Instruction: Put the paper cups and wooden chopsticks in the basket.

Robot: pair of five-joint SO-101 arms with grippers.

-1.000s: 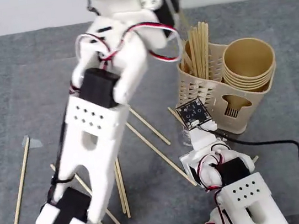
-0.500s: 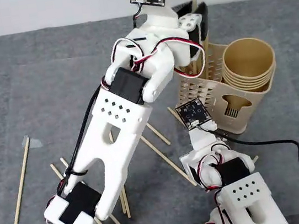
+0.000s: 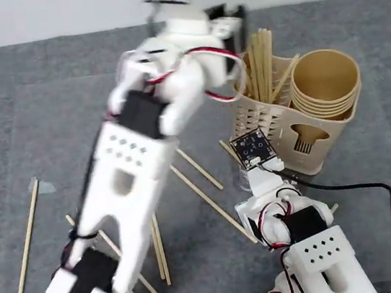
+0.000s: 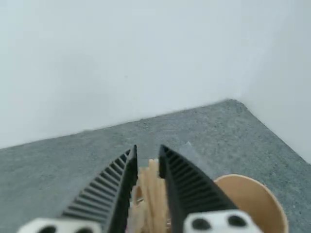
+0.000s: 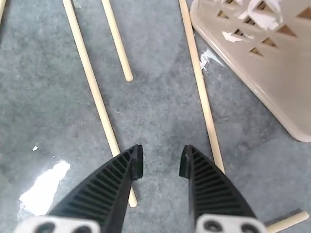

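Grey mat below a white wall

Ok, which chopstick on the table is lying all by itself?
The chopstick at the high view's left edge; the others lie scattered nearer the middle.

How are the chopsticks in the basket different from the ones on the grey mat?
The pale wooden chopsticks in the beige slotted basket stand upright, bunched together; the wooden chopsticks on the grey mat lie flat, scattered apart. Both sets are thin, pale sticks.
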